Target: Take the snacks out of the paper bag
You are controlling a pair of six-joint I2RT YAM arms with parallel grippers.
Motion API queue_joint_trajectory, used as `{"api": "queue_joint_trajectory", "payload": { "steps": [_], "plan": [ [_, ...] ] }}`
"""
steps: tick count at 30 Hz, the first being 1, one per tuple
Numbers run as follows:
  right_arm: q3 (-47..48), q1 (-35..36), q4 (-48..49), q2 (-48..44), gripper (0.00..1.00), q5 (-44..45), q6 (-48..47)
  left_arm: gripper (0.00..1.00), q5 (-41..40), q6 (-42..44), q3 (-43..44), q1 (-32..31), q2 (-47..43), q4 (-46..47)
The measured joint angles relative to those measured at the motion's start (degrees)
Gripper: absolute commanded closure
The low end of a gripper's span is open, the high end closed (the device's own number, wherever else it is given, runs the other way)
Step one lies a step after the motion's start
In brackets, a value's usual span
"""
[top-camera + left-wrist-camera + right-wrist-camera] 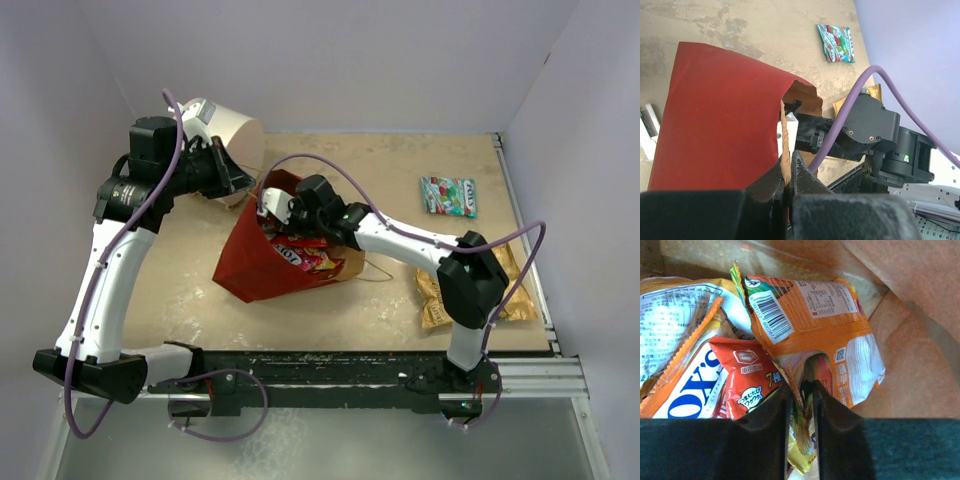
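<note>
The red paper bag (pixel 250 262) lies tilted on the table with its mouth facing up and right. My left gripper (pixel 243 186) is shut on the bag's handle; in the left wrist view the jaws (pixel 787 176) pinch the brown handle of the bag (pixel 720 120). My right gripper (pixel 276 214) is inside the bag's mouth. In the right wrist view it (pixel 803 405) is closing on the crinkly yellow-orange edge of a snack packet (pixel 810 325). A red packet (pixel 747 377) and a white-and-orange packet (pixel 680 375) lie beside it. Snacks (pixel 305 260) show at the bag's mouth.
A teal-green packet (pixel 448 196) lies on the table at the far right, also seen in the left wrist view (pixel 837 43). A tan packet (pixel 512 295) lies partly under my right arm. A white cylinder drum (pixel 238 135) stands behind the left gripper. Walls close in all round.
</note>
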Motion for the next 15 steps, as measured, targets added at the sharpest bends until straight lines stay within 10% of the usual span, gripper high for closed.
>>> {"api": "queue_joint_trajectory", "payload": {
  "steps": [15],
  "plan": [
    [0.0,0.0,-0.5,-5.9,1.00,0.7,1.7,1.00,0.0,0.0,0.0,0.0,-0.4,0.0]
  ]
}}
